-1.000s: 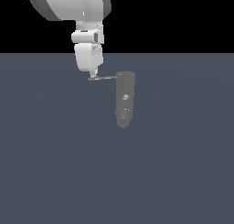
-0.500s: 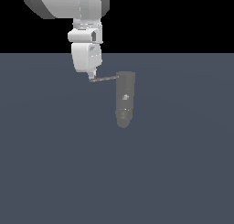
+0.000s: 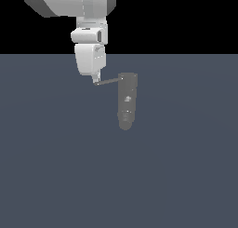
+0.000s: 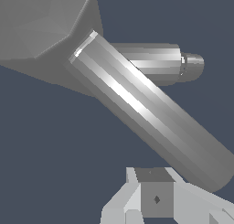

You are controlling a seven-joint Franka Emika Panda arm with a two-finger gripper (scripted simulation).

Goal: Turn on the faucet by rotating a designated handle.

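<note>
The faucet (image 3: 127,103) is a dull grey elongated body with pale specks, lying on the dark floor near the middle of the exterior view. Its handle (image 3: 109,81), a thin grey rod, sticks out from the upper end toward the exterior view's left. My white gripper (image 3: 96,78) hangs from above with its tip touching the rod's free end, fingers together and holding nothing. In the wrist view the handle (image 4: 151,113) fills the frame as a thick diagonal cylinder joined to the faucet (image 4: 39,26), and the shut gripper (image 4: 156,191) lies just beside the rod's free end.
The dark blue-grey floor (image 3: 56,176) spreads all around the faucet. A short stubby cylinder (image 4: 155,63) projects from the faucet behind the handle in the wrist view. The bulky white arm (image 3: 88,17) reaches down from the upper part of the exterior view.
The arm has shifted slightly toward the exterior view's right and come lower. The handle's free end has dropped a little, so the rod slopes more.
</note>
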